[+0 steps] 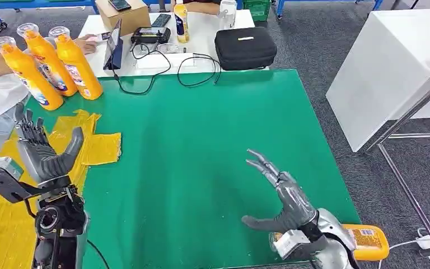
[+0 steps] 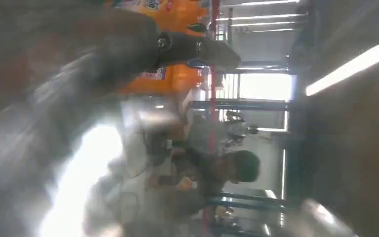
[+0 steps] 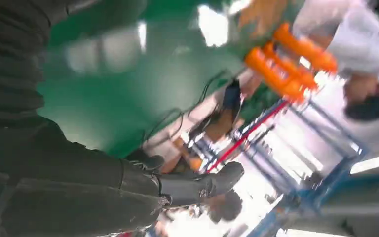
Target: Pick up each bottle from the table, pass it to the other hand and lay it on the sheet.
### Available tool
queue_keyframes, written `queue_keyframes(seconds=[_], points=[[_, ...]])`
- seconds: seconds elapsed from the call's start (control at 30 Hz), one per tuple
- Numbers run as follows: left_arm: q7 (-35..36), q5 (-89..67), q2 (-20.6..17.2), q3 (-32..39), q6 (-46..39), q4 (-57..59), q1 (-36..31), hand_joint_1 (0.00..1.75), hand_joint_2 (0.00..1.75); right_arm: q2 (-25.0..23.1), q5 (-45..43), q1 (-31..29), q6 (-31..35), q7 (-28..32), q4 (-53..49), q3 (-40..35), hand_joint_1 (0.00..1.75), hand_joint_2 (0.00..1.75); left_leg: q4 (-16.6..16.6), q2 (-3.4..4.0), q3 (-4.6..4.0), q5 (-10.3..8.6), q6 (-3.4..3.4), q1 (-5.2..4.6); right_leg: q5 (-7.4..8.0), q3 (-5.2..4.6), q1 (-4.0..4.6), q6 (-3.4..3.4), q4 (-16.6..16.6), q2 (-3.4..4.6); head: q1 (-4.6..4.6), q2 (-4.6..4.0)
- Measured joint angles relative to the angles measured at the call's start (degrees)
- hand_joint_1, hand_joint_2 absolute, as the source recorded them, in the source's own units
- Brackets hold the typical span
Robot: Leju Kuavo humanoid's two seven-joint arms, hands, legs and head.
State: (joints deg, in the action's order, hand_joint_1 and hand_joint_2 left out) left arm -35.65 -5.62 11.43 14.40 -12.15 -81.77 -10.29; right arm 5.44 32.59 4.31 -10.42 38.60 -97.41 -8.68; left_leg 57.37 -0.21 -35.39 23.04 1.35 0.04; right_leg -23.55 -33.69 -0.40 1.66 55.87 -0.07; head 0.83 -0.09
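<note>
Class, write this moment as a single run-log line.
left robot hand: open, over yellow sheet | right robot hand: open, over green table | three orange bottles: upright, unheld | one bottle lying by right arm

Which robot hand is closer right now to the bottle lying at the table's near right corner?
The right robot hand. It hovers open just beside the lying bottle, whose wrist partly covers it. The left robot hand is across the table over the yellow sheet.
</note>
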Motion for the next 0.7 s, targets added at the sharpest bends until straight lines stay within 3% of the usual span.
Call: queue_keyframes(seconds=[0.37,0.7], points=[[0.0,-0.04,-0.35,1.53,0.81,0.63,-0.75,0.0,1.75,7.6,-0.85,5.38,-7.68,0.85,-2.36,-2.65,0.0,1.75,0.01,-0.02,-0.02,0.01,0.01,-0.05,0.01,0.0,-0.04,0.01,-0.02,-0.01,-0.02,0.0],[0.0,-0.04,-0.5,2.49,0.83,1.38,-1.09,0.0,1.75,15.74,-2.23,10.39,-9.16,-0.65,-4.4,-2.19,0.0,1.75,0.01,0.0,-0.02,0.03,0.02,-0.08,0.01,-0.03,-0.05,0.02,-0.03,0.0,0.0,0.0]])
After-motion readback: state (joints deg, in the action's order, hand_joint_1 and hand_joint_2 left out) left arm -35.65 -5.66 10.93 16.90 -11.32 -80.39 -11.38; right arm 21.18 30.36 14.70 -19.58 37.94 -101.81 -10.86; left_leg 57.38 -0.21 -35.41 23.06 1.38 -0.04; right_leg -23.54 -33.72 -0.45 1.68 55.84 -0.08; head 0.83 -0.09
